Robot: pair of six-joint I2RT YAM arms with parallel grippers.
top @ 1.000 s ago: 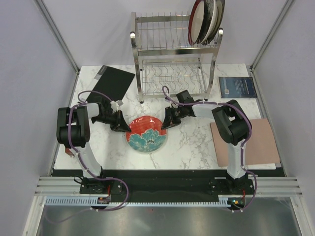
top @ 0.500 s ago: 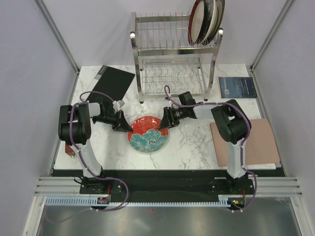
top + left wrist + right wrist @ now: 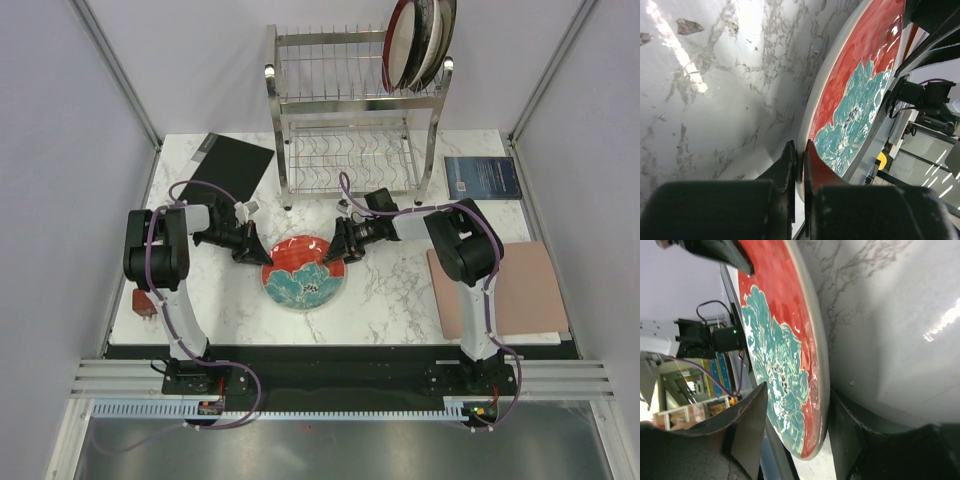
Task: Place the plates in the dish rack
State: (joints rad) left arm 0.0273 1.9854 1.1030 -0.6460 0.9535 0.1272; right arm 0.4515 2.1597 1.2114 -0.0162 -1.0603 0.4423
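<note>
Red plate [image 3: 305,275] lies on the table [image 3: 400,290], in front of the rack [image 3: 350,98] and well apart from it. Cannot tell whether its rim is raised off the marble.

Left gripper [image 3: 258,257] is at the plate's upper-left rim. Left wrist view: left gripper [image 3: 799,150] has its jaws drawn almost together, and the rim of the red plate [image 3: 855,100] is pinched between them.

Right gripper [image 3: 334,254] is at the plate's upper-right rim, opposite the left one. Right wrist view: right gripper [image 3: 797,392] straddles the rim of the red plate [image 3: 785,355], one finger [image 3: 747,430] over the flowered face, the other under the edge. The jaws stand wider apart than the rim is thick, so they are not clamped. Cannot tell whether the lower finger touches.

Four other plates [image 3: 418,45] stand on edge, leaning, at the right end of the rack's upper tier. Lower tier holds nothing.

Also on the table: black sheet [image 3: 232,167] left of the rack, blue book [image 3: 483,177] to its right, pink mat [image 3: 520,288] at the right edge.
</note>
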